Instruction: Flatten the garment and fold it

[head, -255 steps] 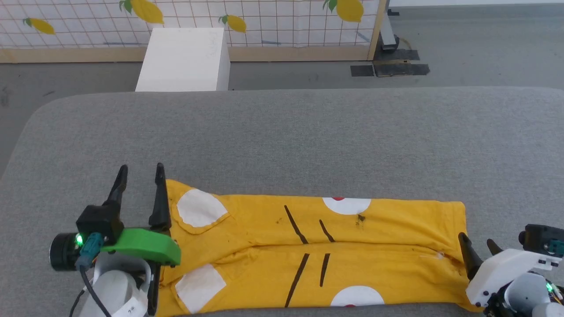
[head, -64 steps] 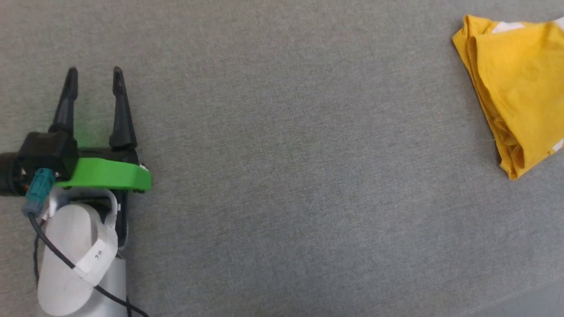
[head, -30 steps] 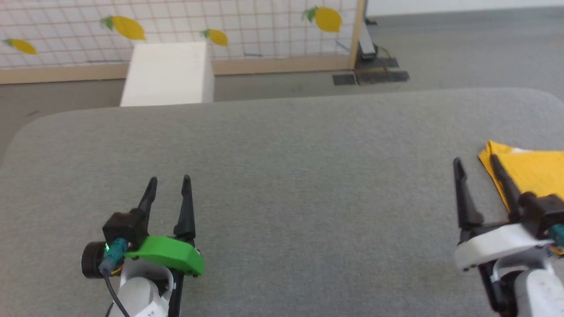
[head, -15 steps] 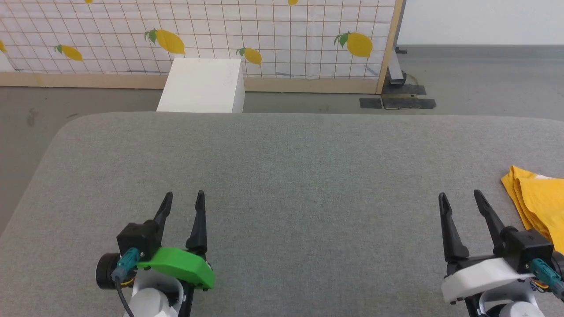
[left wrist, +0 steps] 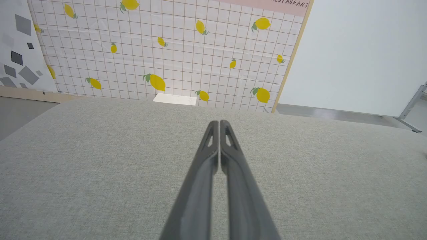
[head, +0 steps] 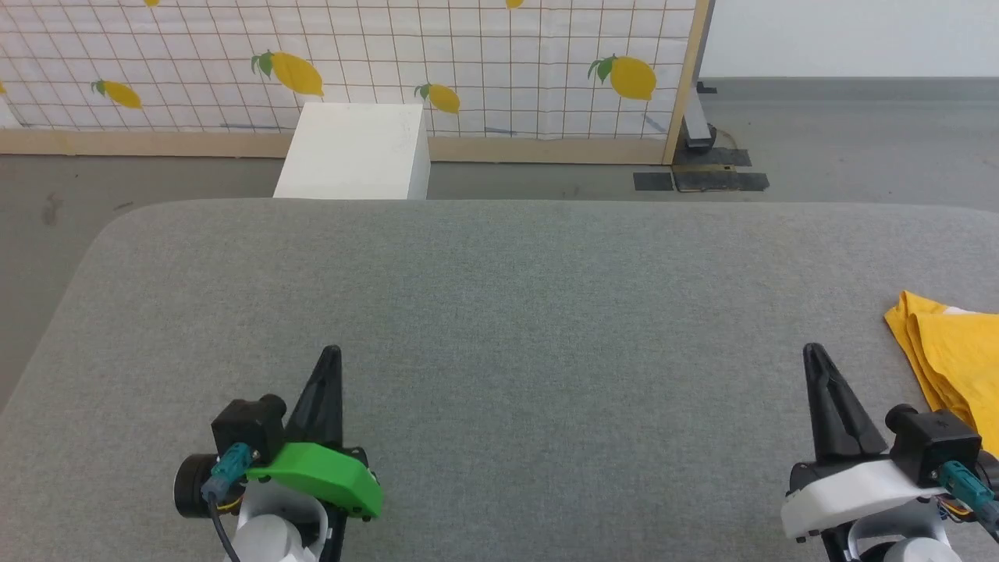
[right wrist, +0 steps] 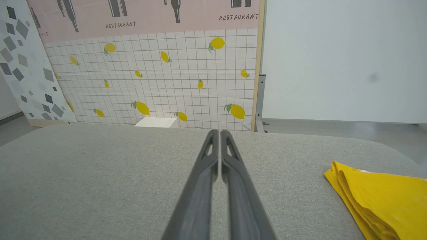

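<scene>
The garment (head: 956, 359) is a bright yellow folded bundle lying at the right edge of the grey padded table (head: 499, 297), partly cut off by the frame. In the right wrist view the garment (right wrist: 383, 196) lies to the right of my fingers, its stacked layers showing along the near edge. My right gripper (head: 813, 353) is shut with nothing in it, a little left of the garment and apart from it. My left gripper (head: 331, 355) is shut and empty at the lower left. Both hover over bare table, as seen for the left gripper (left wrist: 219, 123) and the right gripper (right wrist: 219, 132).
A white box (head: 355, 152) stands on the floor beyond the table's far edge. Behind it runs a tiled screen with lemon prints (head: 351, 62) on a wooden frame. Dark floor plates (head: 702, 179) lie at the back right.
Both grippers have gone from open to shut, each empty. The head camera settled on a wider view; the garment stays at the right edge.
</scene>
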